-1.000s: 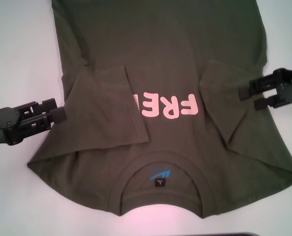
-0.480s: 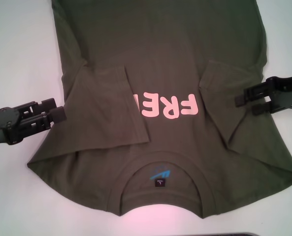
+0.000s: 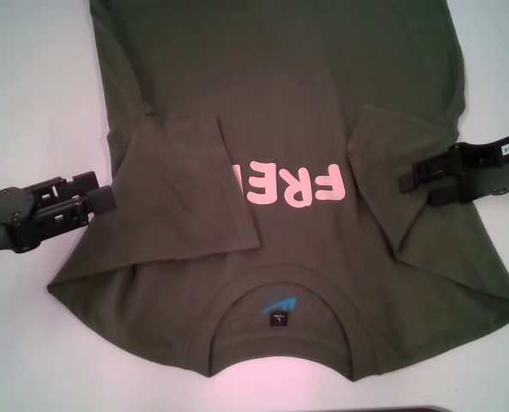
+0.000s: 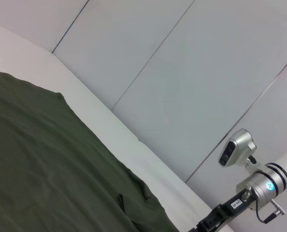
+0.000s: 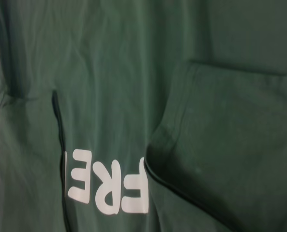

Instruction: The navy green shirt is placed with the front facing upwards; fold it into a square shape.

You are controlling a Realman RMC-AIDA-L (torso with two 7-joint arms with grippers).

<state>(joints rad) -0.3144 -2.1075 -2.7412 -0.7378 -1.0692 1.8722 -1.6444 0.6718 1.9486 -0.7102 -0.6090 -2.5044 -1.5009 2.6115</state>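
The navy green shirt [image 3: 280, 94] lies flat with its front up, pink letters [image 3: 293, 184] on the chest and the collar [image 3: 280, 292] with a small label [image 3: 277, 318] nearest me. Both sleeves are folded inward: one [image 3: 185, 184] covers part of the letters, the other [image 3: 400, 146] lies on the right. My left gripper [image 3: 99, 193] is open at the shirt's left edge, holding nothing. Also open, my right gripper [image 3: 417, 189] hovers over the right folded sleeve. The right wrist view shows the shirt [image 5: 109, 72], letters [image 5: 109, 188] and that sleeve [image 5: 230, 145].
The white table [image 3: 31, 86] shows on both sides of the shirt. A dark strip [image 3: 409, 409] sits at the near edge. In the left wrist view the shirt [image 4: 46, 164], the table's far edge, a grey panelled wall [image 4: 182, 72] and my right arm [image 4: 264, 186] appear.
My right gripper has moved down over the folded right sleeve. The left gripper and the shirt have not moved.
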